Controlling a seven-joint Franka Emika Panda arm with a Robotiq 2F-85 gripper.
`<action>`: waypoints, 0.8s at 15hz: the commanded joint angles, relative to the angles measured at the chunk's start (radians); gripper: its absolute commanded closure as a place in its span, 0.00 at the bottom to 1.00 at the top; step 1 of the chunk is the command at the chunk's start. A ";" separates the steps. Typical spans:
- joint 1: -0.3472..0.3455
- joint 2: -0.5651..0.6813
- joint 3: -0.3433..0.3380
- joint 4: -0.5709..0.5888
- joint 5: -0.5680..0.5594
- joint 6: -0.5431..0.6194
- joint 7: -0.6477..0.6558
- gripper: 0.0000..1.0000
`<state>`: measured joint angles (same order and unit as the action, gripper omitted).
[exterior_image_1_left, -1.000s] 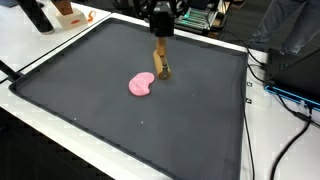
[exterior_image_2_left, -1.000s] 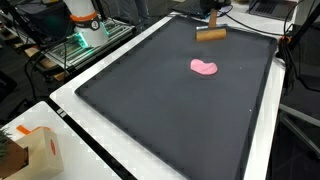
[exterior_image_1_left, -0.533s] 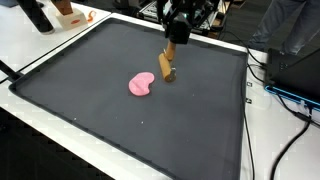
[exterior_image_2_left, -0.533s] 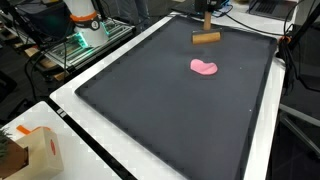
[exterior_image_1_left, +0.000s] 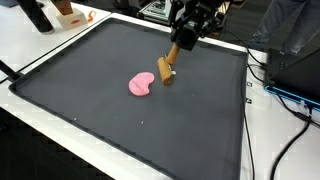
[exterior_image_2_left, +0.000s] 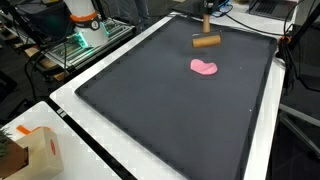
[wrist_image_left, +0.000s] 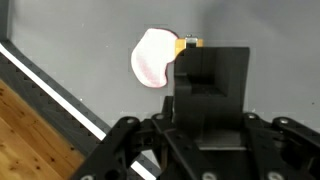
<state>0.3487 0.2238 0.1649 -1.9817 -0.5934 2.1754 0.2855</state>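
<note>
The gripper (exterior_image_1_left: 183, 42) is closed on the handle of a small wooden roller (exterior_image_1_left: 165, 72), whose head is seen in the upper middle of both exterior views, at or just above the black mat (exterior_image_1_left: 80, 110). Contact between head and mat cannot be confirmed. Just beside the head, toward the lower left in an exterior view, a pink piece (exterior_image_1_left: 141, 85) lies flat on the mat; a narrow gap between the two is suggested in an exterior view (exterior_image_2_left: 205, 68).

The roller is judged to be light, stiff and rigid, with most of its weight in the cylindrical head (exterior_image_2_left: 207, 42). Being smooth wood, the handle may be expected to twist or slip between the fingers if it is pressed sideways. A hold high on the handle, as is shown here, gives reach but little control of the head; a hold nearer the head would be steadier. The pink piece (wrist_image_left: 153, 57) looks soft and rounded, like dough or foam, though this cannot be settled from the pictures.

The arm is reached in from the upper edge of the frame, with the wrist pointed downward and tipped, so that the handle is slanted down and to the left in an exterior view. In the wrist view the roller is almost wholly hidden behind the gripper, and only a small yellowish tip is shown beside the pink piece. The mat is carried on a white surface (exterior_image_2_left: 110, 150).
</note>
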 joint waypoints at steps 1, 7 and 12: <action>0.022 -0.036 0.008 -0.053 -0.099 0.003 0.108 0.76; 0.038 -0.028 0.027 -0.079 -0.181 -0.005 0.214 0.76; 0.042 -0.019 0.040 -0.095 -0.218 -0.007 0.263 0.76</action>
<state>0.3848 0.2248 0.1959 -2.0452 -0.7657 2.1754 0.5013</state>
